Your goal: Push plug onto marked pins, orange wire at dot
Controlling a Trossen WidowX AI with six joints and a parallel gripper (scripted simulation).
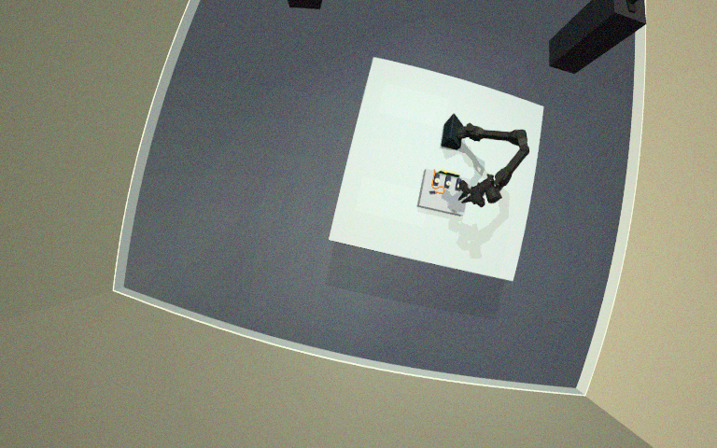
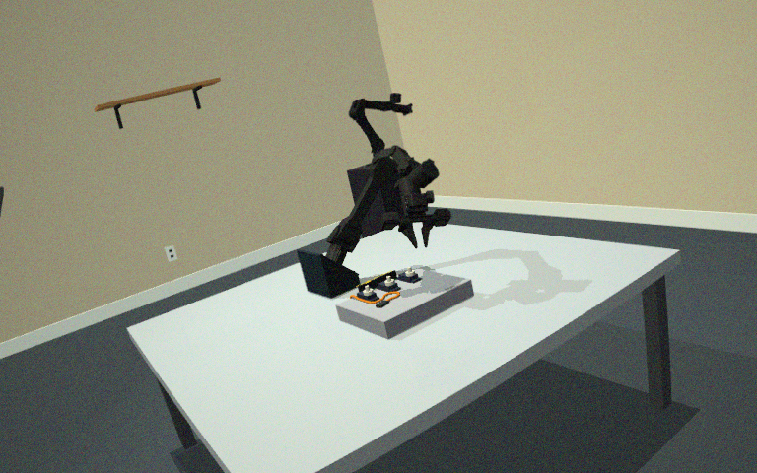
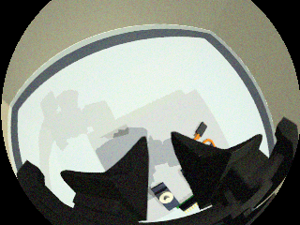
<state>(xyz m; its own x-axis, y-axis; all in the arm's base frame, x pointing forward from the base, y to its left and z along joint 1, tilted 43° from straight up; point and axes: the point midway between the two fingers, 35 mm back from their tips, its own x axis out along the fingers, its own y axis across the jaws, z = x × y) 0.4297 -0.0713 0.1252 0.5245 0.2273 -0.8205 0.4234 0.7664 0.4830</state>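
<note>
Gripper [image 1: 460, 193] [image 2: 421, 246] [image 3: 159, 138], fingers parted and grasping nothing, pointing down above the far part of a grey block [image 1: 428, 203] [image 2: 430, 304] [image 3: 187, 103] in the exterior view. Dark plug [image 1: 432, 192] [image 2: 381, 304] [image 3: 201, 128] lies on the block's top, toward its near left end, joined to an orange lead [image 1: 438, 188] [image 2: 393, 293] [image 3: 208, 141]; its holes appear too small to distinguish.

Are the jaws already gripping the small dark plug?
No, the small dark rectangular plug lies on the grey block, outside the jaws.
</note>
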